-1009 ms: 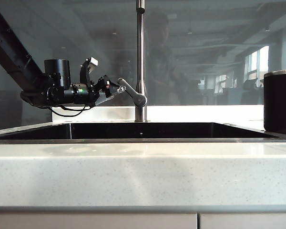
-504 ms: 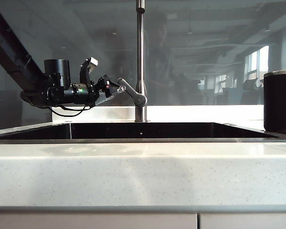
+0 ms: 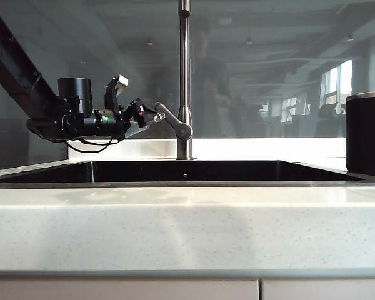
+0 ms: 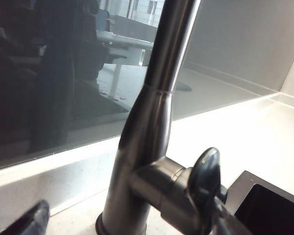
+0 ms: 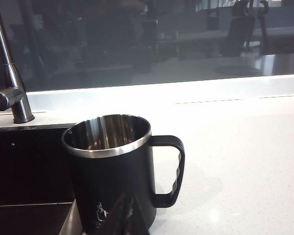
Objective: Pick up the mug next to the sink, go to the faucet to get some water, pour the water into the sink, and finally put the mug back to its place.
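Observation:
The black mug [image 5: 112, 171] with a steel rim stands upright on the white counter at the sink's right edge, also seen at the far right of the exterior view as the mug [image 3: 366, 134]. My right gripper [image 5: 130, 215] is shut, its tips close in front of the mug's wall and gripping nothing. My left gripper [image 3: 151, 116] is held level at the faucet [image 3: 184, 75], beside its slanted lever [image 3: 169, 119]. In the left wrist view the left gripper [image 4: 130, 226] is open. One finger [image 4: 29, 223] stands far to one side of the faucet's base [image 4: 142, 147], the other by the lever [image 4: 206, 176].
The dark sink [image 3: 187, 170] runs across the middle, with the white speckled counter [image 3: 187, 225] in front. A dark glass wall rises just behind the faucet. Bare counter [image 5: 245, 161] lies beside the mug's handle.
Neither arm nor the mug has moved; only a person's reflection in the glass has shifted.

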`<act>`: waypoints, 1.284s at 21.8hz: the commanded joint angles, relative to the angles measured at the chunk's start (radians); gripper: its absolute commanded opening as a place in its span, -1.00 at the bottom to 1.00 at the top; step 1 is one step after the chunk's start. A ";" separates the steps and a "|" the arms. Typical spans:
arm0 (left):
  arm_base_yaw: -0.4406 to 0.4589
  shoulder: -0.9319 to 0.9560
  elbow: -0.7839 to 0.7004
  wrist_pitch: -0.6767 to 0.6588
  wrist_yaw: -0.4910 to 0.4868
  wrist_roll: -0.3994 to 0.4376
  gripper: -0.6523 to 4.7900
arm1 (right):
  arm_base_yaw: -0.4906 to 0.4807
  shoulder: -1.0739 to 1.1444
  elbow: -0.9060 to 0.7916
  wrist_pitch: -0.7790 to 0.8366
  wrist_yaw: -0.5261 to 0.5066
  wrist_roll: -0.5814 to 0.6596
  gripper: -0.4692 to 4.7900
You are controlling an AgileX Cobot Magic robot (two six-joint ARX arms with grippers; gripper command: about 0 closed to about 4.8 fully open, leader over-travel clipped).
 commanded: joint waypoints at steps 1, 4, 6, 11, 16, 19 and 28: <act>0.001 -0.005 0.003 0.008 0.002 -0.002 0.79 | 0.000 -0.002 -0.003 0.014 0.001 -0.003 -0.85; 0.001 -0.005 0.003 0.008 0.002 -0.002 0.79 | 0.000 -0.002 -0.003 0.014 0.001 -0.003 -0.85; 0.001 -0.005 0.003 0.008 0.002 -0.002 0.79 | 0.000 -0.002 -0.003 0.014 0.001 -0.003 -0.85; 0.002 -0.005 0.003 0.009 0.001 0.010 0.79 | 0.000 -0.002 -0.003 0.014 0.001 -0.003 -0.85; 0.003 -0.014 0.003 -0.004 -0.021 -0.023 0.79 | 0.000 -0.002 -0.003 0.014 0.001 -0.003 -0.85; 0.002 -0.061 0.003 -0.113 -0.022 -0.024 0.79 | 0.000 -0.002 -0.003 0.014 0.001 -0.003 -0.85; 0.002 -0.377 0.003 -0.841 -0.422 0.070 0.82 | 0.000 -0.002 -0.003 0.014 0.001 -0.003 -0.85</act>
